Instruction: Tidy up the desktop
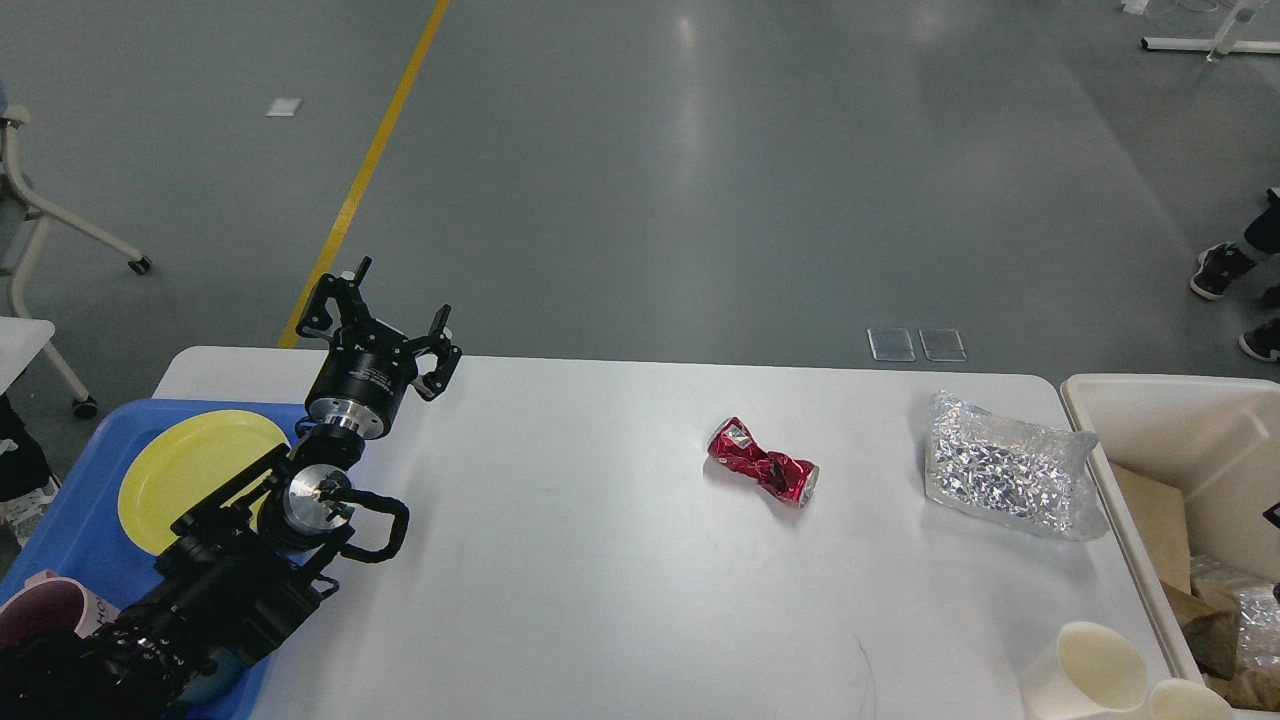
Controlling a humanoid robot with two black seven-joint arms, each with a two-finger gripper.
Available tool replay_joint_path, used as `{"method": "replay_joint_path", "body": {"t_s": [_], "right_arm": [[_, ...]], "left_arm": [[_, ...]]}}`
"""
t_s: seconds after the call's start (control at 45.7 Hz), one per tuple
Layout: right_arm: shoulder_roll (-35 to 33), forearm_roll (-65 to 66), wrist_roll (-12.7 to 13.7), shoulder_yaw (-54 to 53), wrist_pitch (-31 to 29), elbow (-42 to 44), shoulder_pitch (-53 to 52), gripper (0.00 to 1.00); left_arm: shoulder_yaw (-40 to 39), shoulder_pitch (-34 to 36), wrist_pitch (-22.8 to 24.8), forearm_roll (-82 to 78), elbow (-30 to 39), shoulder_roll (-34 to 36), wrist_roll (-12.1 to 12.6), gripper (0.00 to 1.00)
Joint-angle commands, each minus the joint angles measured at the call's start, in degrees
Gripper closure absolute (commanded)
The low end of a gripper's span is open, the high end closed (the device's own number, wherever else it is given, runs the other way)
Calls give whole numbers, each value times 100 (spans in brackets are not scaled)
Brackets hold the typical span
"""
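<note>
The white desktop [600,580] fills the lower part of the head view. On it lie a crushed red can [763,463] near the middle and a crinkled silver foil bag [1005,468] to its right. My left gripper [403,292] is open and empty, raised over the table's far left corner, well left of the can. My right gripper is out of view; only a dark sliver shows at the right edge over the bin.
A blue tray [70,540] at the left holds a yellow plate [190,470] and a pink cup [40,610]. A cream bin [1150,395] at the right holds brown paper and foil. Two paper cups [1085,672] stand at the front right. A chair and someone's shoes are on the floor.
</note>
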State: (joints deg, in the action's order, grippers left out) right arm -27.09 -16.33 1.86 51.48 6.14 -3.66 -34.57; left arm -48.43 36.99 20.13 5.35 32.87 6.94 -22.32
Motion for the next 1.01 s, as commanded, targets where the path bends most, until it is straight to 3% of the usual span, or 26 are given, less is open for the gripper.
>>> {"method": "replay_joint_path", "body": {"t_s": [0.0, 0.263, 0.416, 0.634, 0.831, 0.984], "right_arm": [[-7, -2, -11, -15, 10, -11, 3, 0], [28, 15, -28, -32, -34, -292, -339, 0], [-138, 95, -19, -32, -69, -933, -989, 0], [-824, 814, -28, 38, -596, -3024, -2826, 0], [-991, 2519, -37, 56, -1176, -4667, -4311, 0], [-974, 2889, -37, 82, -1712, -6162, -5471, 0]], "left_arm": [[0, 2, 0, 1, 0, 0, 0, 4], [0, 2, 0, 1, 0, 0, 0, 4], [0, 2, 0, 1, 0, 0, 0, 4], [0, 2, 0, 1, 0, 0, 0, 4], [0, -7, 0, 1, 0, -9, 0, 4], [0, -7, 0, 1, 0, 0, 0, 4]]}}
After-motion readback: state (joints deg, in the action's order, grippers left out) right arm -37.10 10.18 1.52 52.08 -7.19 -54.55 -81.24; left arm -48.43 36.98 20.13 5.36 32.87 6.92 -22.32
